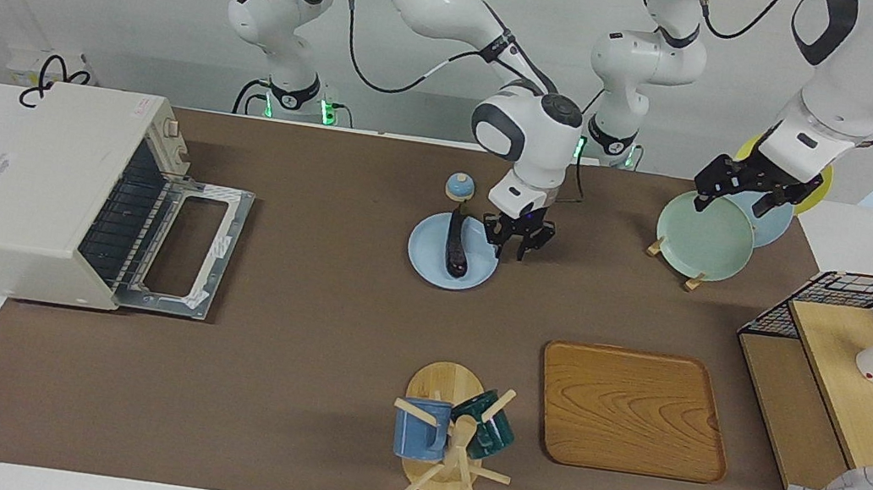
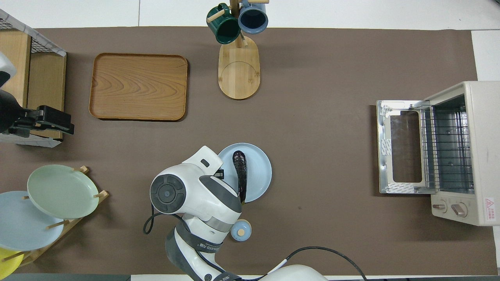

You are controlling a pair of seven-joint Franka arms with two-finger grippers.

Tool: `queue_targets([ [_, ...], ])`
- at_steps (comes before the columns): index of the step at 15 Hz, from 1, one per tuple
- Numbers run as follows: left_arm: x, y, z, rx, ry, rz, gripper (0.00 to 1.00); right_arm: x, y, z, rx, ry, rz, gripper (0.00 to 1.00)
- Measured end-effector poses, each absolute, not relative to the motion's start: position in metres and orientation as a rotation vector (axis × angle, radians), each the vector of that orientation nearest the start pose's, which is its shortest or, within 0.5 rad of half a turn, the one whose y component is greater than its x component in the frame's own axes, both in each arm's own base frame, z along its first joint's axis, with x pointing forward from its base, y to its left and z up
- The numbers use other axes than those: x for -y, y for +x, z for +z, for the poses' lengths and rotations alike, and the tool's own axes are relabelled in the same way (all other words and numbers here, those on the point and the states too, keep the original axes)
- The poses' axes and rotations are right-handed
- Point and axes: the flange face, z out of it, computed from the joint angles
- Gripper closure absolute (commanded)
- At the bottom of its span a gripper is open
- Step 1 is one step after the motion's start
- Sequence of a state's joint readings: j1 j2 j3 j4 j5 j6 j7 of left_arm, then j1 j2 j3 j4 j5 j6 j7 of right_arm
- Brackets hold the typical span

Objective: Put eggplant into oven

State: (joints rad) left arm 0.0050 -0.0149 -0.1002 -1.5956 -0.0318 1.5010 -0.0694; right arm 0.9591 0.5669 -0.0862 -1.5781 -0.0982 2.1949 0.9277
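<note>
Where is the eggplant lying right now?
The eggplant lies on the light blue plate mid-table, with the right claw beside it.

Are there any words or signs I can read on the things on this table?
No words here can be read.
Oven: a red warning triangle sticker with small print by the knobs, too small to read.
Oven top: faint grey lettering and a red mark near the edge, too blurred to read.
Right arm: white lettering on its dark band, too small to read.

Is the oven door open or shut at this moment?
Open. The oven has its glass door folded down flat toward the table's middle, and the wire rack inside is exposed; nothing shows on the rack.
</note>
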Motion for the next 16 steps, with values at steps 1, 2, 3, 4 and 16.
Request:
queue_targets([
  [1,0.056,0.539,0.616,-0.043,-3.162,0.13,0.0,-0.539,0.446,0.315,0.025,-3.175,-0.209,0.53],
  [2,0.056,0.538,0.616,-0.044,-3.162,0.129,0.0,-0.539,0.445,0.313,0.026,-3.177,-0.207,0.54],
  [3,0.056,0.538,0.617,-0.045,-3.162,0.128,0.0,-0.537,0.445,0.311,0.026,-3.182,-0.202,0.54],
  [4,0.056,0.538,0.617,-0.045,-3.162,0.127,0.0,-0.535,0.443,0.307,0.027,-3.189,-0.194,0.61],
  [16,0.055,0.538,0.617,-0.041,-3.162,0.126,0.0,-0.517,0.433,0.313,0.176,-3.363,-0.258,1.0],
])
